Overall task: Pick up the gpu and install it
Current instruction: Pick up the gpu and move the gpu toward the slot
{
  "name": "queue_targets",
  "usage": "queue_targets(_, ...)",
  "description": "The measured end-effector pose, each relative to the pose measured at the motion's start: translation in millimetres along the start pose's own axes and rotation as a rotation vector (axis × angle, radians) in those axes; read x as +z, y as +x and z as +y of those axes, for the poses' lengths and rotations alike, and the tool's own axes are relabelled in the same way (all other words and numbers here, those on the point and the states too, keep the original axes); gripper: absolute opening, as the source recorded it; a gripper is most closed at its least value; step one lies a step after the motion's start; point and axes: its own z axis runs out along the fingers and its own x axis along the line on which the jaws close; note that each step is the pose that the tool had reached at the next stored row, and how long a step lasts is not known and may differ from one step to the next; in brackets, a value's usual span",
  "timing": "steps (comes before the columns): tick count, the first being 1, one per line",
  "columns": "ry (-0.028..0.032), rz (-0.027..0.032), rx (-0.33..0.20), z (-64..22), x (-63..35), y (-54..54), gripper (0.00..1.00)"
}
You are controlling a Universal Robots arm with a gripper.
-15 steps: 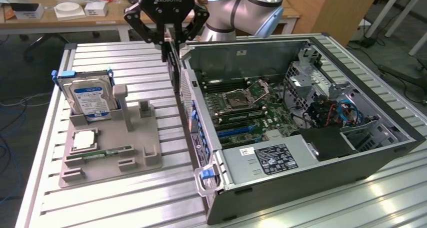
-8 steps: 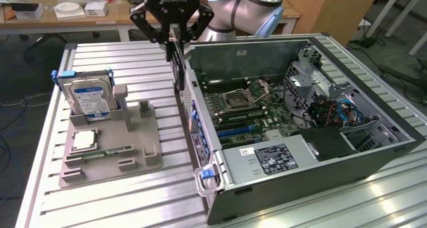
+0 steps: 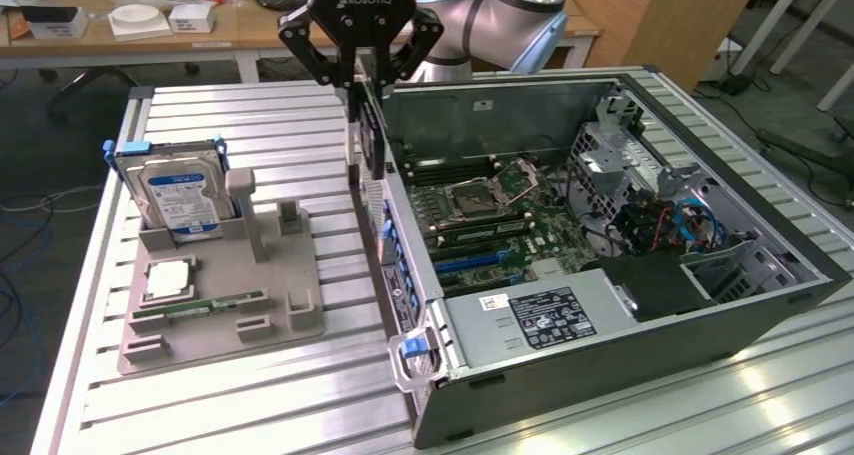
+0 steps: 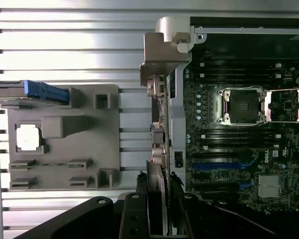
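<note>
The gripper (image 3: 363, 79) (image 4: 159, 205) hangs over the open computer case (image 3: 667, 337), its jaws clamped on the gpu (image 3: 362, 135) (image 4: 162, 55); the card hangs upright and edge-on, silver bracket at the end away from the jaws, along the case wall on the exterior view's left, just beside the motherboard (image 3: 514, 225) (image 4: 239, 164); whether it touches the case I cannot tell; on the tabletop (image 3: 240, 405), near the case, a grey holder (image 3: 254, 275) carries a hard drive (image 3: 180, 190) with a blue label, a square processor (image 3: 171, 278) and a narrow memory stick (image 3: 200, 306).
</note>
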Motion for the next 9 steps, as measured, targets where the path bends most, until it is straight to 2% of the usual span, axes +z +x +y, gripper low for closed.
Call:
queue_targets(7, 0.0001, 0.0001, -0.001, 0.3, 0.6, -11.0, 0.28)
queue_targets(9, 0.0019, 0.0001, -0.001, 0.4, 0.7, -12.4, 0.28)
